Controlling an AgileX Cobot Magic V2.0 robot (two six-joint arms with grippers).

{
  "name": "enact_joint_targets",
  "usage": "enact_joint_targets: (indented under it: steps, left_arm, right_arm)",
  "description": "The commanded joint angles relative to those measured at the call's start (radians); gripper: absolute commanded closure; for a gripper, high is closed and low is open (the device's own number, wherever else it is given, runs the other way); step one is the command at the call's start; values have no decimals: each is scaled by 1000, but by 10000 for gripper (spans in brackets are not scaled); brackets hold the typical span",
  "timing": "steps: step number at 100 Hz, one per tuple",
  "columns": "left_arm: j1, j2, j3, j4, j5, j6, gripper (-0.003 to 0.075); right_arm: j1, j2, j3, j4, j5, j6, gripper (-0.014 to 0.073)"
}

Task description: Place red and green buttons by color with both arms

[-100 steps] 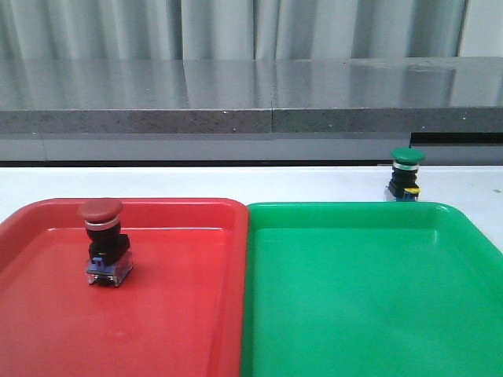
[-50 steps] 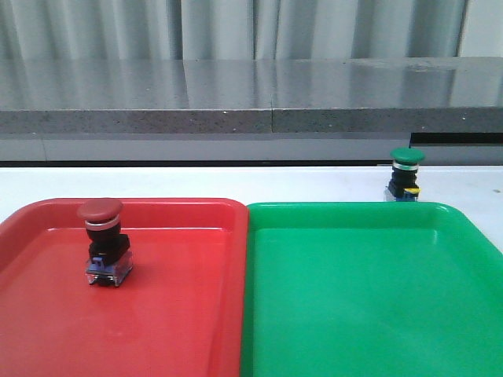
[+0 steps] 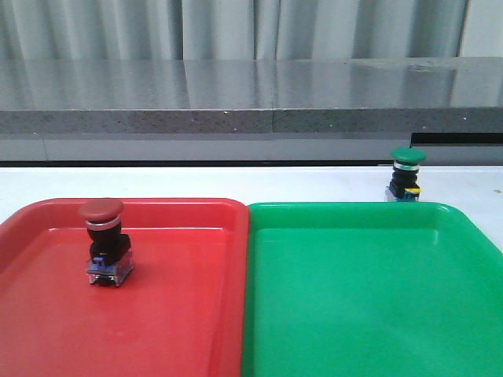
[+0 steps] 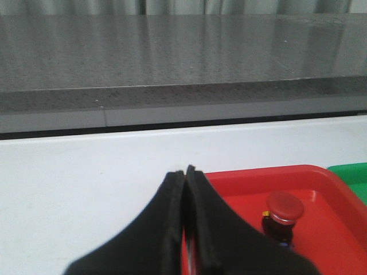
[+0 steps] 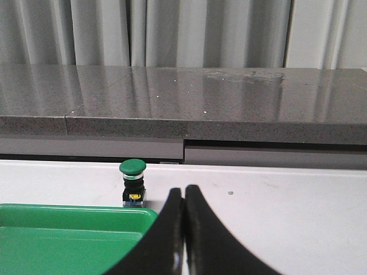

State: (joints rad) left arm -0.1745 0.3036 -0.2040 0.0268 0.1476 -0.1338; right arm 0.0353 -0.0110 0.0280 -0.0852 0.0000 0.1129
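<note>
The left gripper (image 4: 184, 172) and the right gripper (image 5: 183, 190) are both clenched and hold nothing. The red button (image 3: 103, 240) stands upright in the red tray (image 3: 181, 330). Beside it is the green tray (image 3: 369, 314). Farther, the green button (image 3: 406, 173) stands on the white table (image 3: 236, 182), just behind that tray's far right edge.

You get bright, even light throughout, with soft glare streaks on the grey counter (image 3: 251, 94) and faint sheen on both trays. Shadows stay weak. Your wrist views blur the close black fingers (image 4: 172, 229); the background stays sharp.
</note>
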Motion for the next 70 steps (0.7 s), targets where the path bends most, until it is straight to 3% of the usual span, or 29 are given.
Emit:
enact_joint_targets:
  steps: [1,27,45,49,70]
  left_arm:
    - [56,-39,10,2,-123,5,741]
    - [171,-206,132,-12,-148,7,741]
    - [179,-319,221,-45,-161,7,741]
    - [179,-346,218,-47,-90,10,741]
    - [179,-341,218,-47,-84,33,741]
  right_arm:
    - [0,-4,-19,-6,-77,-5,651]
    - [0,-4,-19,-6,-77,-5,651]
    - [0,-4,-19,-6,-77,-5,651]
    - [0,-4,-19,-6,-77,-5,651]
    - [0,-4,-19,-6,-74,-5,651]
